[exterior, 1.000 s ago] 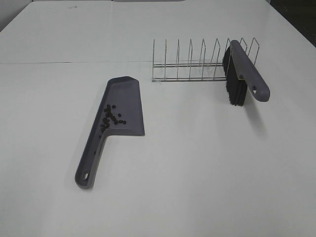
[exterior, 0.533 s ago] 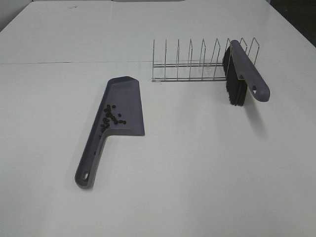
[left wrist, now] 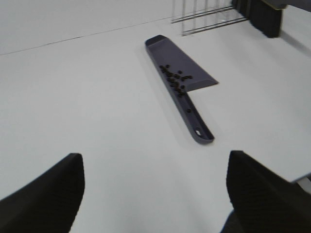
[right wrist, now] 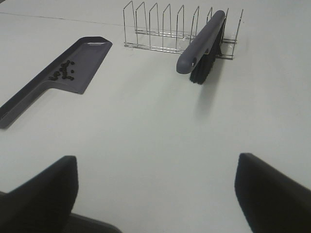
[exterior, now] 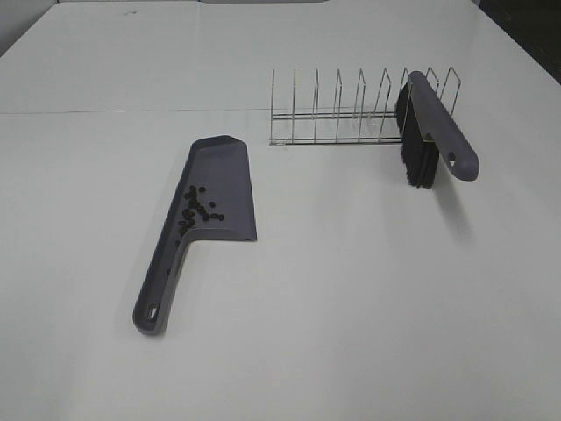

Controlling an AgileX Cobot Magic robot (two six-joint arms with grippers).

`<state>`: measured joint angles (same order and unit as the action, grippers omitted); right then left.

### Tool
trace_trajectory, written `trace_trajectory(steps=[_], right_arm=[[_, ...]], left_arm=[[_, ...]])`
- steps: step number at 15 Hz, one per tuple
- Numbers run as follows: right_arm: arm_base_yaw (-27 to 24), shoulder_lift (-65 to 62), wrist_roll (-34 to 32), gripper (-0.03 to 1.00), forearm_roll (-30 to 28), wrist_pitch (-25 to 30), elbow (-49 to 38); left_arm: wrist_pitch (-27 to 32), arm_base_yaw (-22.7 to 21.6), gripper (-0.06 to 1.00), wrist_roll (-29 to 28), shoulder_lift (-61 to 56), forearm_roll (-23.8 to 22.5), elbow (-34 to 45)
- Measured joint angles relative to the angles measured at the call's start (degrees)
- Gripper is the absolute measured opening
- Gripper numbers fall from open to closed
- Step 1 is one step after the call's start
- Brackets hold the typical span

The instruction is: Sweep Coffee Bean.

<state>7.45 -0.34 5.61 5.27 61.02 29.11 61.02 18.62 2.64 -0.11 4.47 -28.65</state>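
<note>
Both grippers, left gripper (left wrist: 153, 189) and right gripper (right wrist: 155, 191), hang wide and empty over the near edge of the white table (exterior: 351, 298), their fingertips cut off. Mid-table, the small dark coffee beans (exterior: 197, 208) lie in the grey-purple plastic dustpan (exterior: 219, 189), apparently swept. Farther back, the grey-handled, black-bristled brush (exterior: 429, 132) stands parked in the wire rack (exterior: 337, 110); single beans blur together.

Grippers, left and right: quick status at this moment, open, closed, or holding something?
Left gripper: open, holding nothing, above bare table short of the dustpan.
Right gripper: open, holding nothing; the brush rests in the wire rack.

Lab bench: bare white tabletop (exterior: 351, 307), staged props.
</note>
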Motion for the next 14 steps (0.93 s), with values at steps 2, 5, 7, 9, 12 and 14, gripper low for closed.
trace_trajectory(steps=[2,5,7,9,12,14], right_arm=[[-0.3,0.0,0.0,0.75,0.0,0.0,0.0],[-4.0,0.0,0.0,0.75,0.0,-0.1,0.0],[-4.6,0.0,0.0,0.75,0.0,-0.1,0.0],[-4.6,0.0,0.0,0.75,0.0,-0.1,0.0],[-7.0,0.0,0.0,0.75,0.0,-0.1,0.0],[-7.2,0.0,0.0,0.75,0.1,-0.1,0.0]], left_arm=[[0.0,-7.8,0.73,0.0,0.0,0.0,0.0],[-0.1,-14.4,0.73,0.1,0.0,0.0,0.0],[-0.1,-18.1,0.73,0.1,0.0,0.0,0.0],[-0.1,-20.1,0.73,0.1,0.0,0.0,0.0],[-0.1,-20.2,0.73,0.1,0.0,0.0,0.0],[-0.1,-20.2,0.73,0.1,0.0,0.0,0.0]])
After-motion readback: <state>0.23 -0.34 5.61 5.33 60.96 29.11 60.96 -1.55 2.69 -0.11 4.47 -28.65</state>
